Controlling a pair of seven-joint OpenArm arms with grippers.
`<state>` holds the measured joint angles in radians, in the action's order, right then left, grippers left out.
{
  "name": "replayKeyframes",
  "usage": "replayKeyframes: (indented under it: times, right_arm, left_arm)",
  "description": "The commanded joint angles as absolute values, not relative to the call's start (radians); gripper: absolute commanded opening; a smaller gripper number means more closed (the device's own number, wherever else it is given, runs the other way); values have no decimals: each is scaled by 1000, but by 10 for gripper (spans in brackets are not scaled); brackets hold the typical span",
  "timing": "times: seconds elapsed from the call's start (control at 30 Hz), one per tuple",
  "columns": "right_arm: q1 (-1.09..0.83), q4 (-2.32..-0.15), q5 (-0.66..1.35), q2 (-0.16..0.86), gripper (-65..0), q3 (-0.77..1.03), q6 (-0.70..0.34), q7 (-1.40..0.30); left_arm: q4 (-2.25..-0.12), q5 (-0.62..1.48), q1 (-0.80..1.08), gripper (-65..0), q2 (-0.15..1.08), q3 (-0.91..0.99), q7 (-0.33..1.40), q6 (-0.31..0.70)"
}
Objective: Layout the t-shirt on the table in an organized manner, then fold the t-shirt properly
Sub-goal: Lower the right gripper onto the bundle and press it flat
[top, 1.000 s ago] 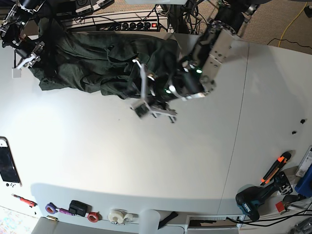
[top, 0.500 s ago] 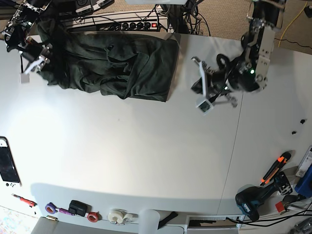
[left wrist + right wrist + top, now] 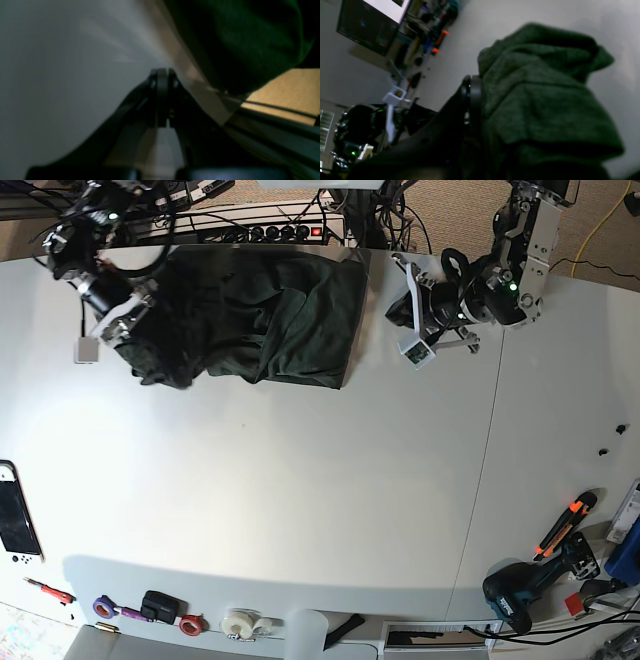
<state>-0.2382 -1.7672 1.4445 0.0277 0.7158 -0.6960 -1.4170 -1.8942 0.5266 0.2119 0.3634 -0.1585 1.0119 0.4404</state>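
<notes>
The t-shirt point(image 3: 265, 320) sits bunched at the table's point(image 3: 300, 480) twelve o'clock edge; right gripper point(image 3: 118, 320) clamps its soft, limp cloth, left gripper point(image 3: 412, 310) pinched together, empty; likely best grabbed by hems

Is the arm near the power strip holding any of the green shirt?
No, its left gripper is shut on nothing, hanging over bare table beside the t-shirt.

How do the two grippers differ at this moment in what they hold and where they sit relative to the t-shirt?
The right gripper has its jaws shut on the t-shirt, bunching up that end of it; the left gripper is shut on nothing. The right gripper sits at the shirt's edge, while the left sits apart from the shirt, over bare table. Both have their jaws shut.
</notes>
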Motion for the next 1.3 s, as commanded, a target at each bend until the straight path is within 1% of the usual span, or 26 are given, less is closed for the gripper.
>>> replayKeyframes:
  times: [0.0, 0.17, 0.33, 0.57, 0.7, 0.77, 0.8, 0.9, 0.93, 0.97, 1.1, 1.27]
  right_arm:
    - [-233, -1810, 1484, 20, -650, 719, -698, -1396]
    - [-233, -1910, 1484, -52, -650, 686, -698, -1396]
    - [-233, -1926, 1462, -89, -650, 556, -698, -1396]
    - [-233, -1926, 1129, -105, -650, 356, -698, -1396]
    - [-233, -1926, 963, -105, -650, 255, -694, -1308]
    - [-232, -1926, 898, -105, -649, 200, -661, -1279]
    - [-232, -1926, 875, -105, -595, 173, -654, -1269]
    - [-232, -1926, 863, -105, -357, 105, -654, -1246]
    - [-232, -1926, 863, -105, -310, 88, -654, -1232]
    - [-232, -1926, 863, -105, -301, 76, -654, -1220]
    - [-233, -1933, 859, -105, -301, 83, -654, -1224]
    - [-233, -1998, 845, -105, -301, 221, -630, -1222]
  left_arm:
    - [-1910, 553, 205, -650, 368, -155, 994, 441]
    - [-1910, 570, 205, -650, 368, -155, 994, 441]
    - [-1910, 570, 205, -650, 368, -155, 994, 441]
    - [-1910, 570, 205, -650, 368, -155, 995, 441]
    - [-1910, 570, 205, -650, 368, -155, 995, 441]
    - [-1910, 570, 205, -650, 368, -155, 995, 442]
    - [-1910, 570, 205, -650, 368, -155, 995, 441]
    - [-1910, 570, 205, -650, 368, -155, 995, 442]
    - [-1910, 570, 205, -650, 368, -155, 995, 442]
    - [-1910, 570, 205, -650, 368, -155, 995, 442]
    - [-1910, 570, 205, -650, 369, -155, 997, 442]
    - [-1910, 570, 205, -650, 369, -155, 998, 442]
